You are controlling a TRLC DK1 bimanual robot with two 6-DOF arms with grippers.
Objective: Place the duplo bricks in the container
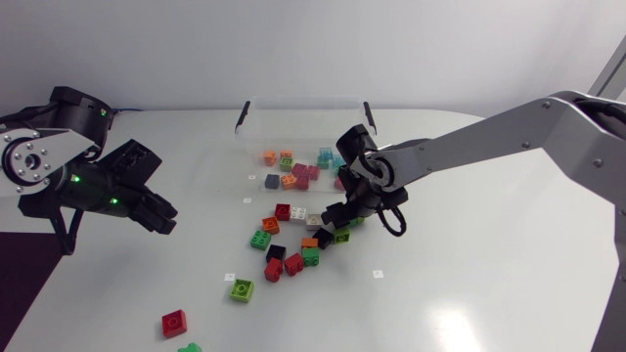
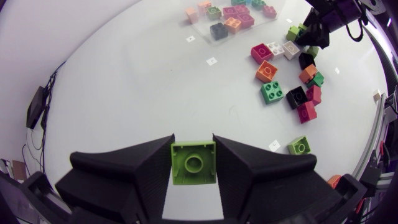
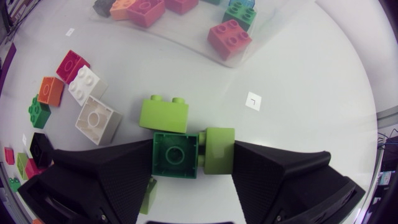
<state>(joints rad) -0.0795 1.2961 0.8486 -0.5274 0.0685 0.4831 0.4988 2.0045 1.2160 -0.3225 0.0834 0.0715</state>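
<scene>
My left gripper (image 2: 193, 142) is shut on a light green brick (image 2: 193, 164) and hangs over the table's left side (image 1: 161, 217) (image 1: 227, 162), well short of the clear container. My right gripper (image 3: 194, 153) is down among the loose bricks in front of the container (image 1: 342, 223). A dark green brick (image 3: 175, 154) and a light green brick (image 3: 219, 148) sit side by side between its fingers, one finger against each. Another light green brick (image 3: 164, 114) lies just ahead of them. The container (image 3: 280, 18) holds several bricks (image 1: 300, 172).
Loose bricks lie scattered in front of the container: red (image 1: 283, 211), white (image 1: 298, 214), orange (image 1: 270, 225), green (image 1: 259, 239), black (image 1: 276, 252). Nearer the front edge are a light green one (image 1: 242, 289) and a red one (image 1: 174, 323).
</scene>
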